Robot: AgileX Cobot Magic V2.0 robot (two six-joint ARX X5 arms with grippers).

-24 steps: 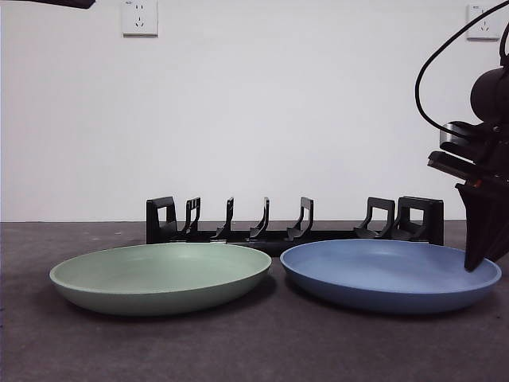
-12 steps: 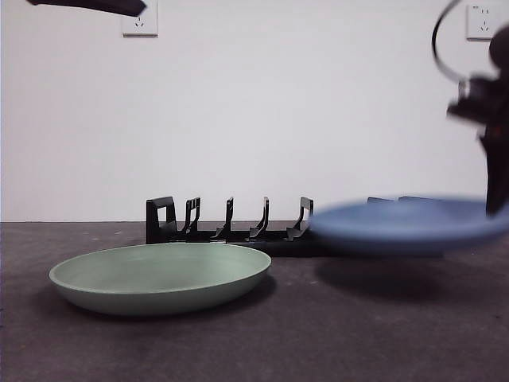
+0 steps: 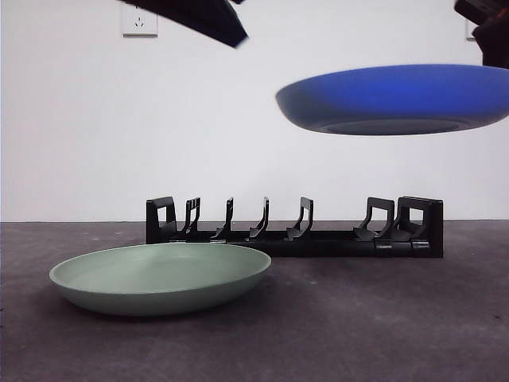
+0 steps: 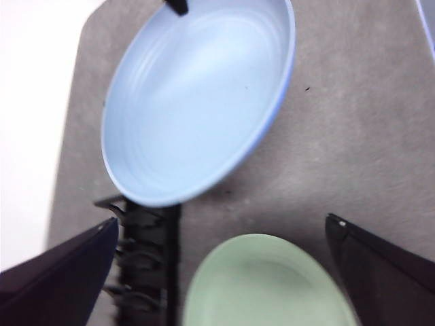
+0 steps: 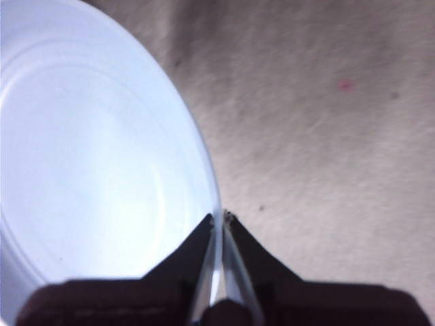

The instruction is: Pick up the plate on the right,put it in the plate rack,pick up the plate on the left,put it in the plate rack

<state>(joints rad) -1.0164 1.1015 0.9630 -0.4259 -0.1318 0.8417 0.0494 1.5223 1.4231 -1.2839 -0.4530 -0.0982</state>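
Observation:
The blue plate (image 3: 398, 97) hangs level, high above the right end of the plate rack (image 3: 294, 229). My right gripper (image 5: 219, 224) is shut on the blue plate's (image 5: 88, 156) rim and shows in the front view only as a black piece (image 3: 487, 28) at the top right corner. The green plate (image 3: 161, 274) lies on the table at the left, in front of the rack. My left gripper (image 4: 221, 231) is open, high over the green plate (image 4: 268, 282) and rack (image 4: 146, 261), with the blue plate (image 4: 197, 102) beyond it; its dark arm (image 3: 199, 16) crosses the top left.
The dark grey table (image 3: 358, 318) runs up to a white wall with a socket (image 3: 139, 17) at the upper left. The rack's upright dividers stand in a row behind where the plates lay.
The right gripper has lifted the blue plate from just above the table to high over the rack. The left arm has come further into view at the top.

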